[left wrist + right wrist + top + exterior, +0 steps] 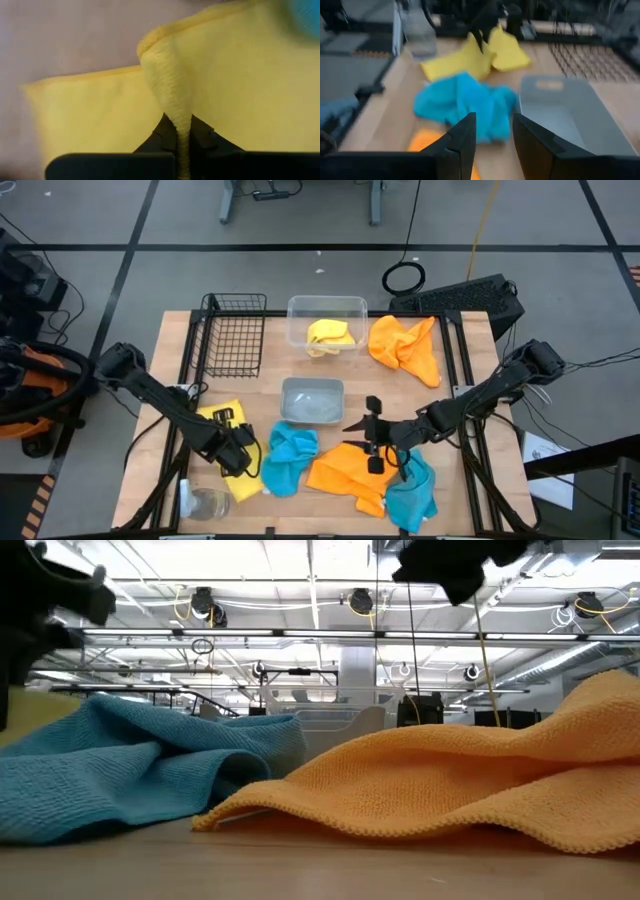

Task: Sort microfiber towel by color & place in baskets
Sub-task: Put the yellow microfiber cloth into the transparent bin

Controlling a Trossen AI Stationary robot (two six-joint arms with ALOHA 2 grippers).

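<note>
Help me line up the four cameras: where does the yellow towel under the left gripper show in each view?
High view: yellow towel at front left, left gripper on it.
Low view: far left edge, behind the blue towel.
Left wrist view: fills the picture, a fold pinched between the fingers.
Right wrist view: far side, beyond the blue towel.
Shared landmark: that blue towel.

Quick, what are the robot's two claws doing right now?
Left gripper: closed, pinching a fold of the yellow towel.
Right gripper: mostly closed, holding nothing, hovering over the orange towel.
</note>
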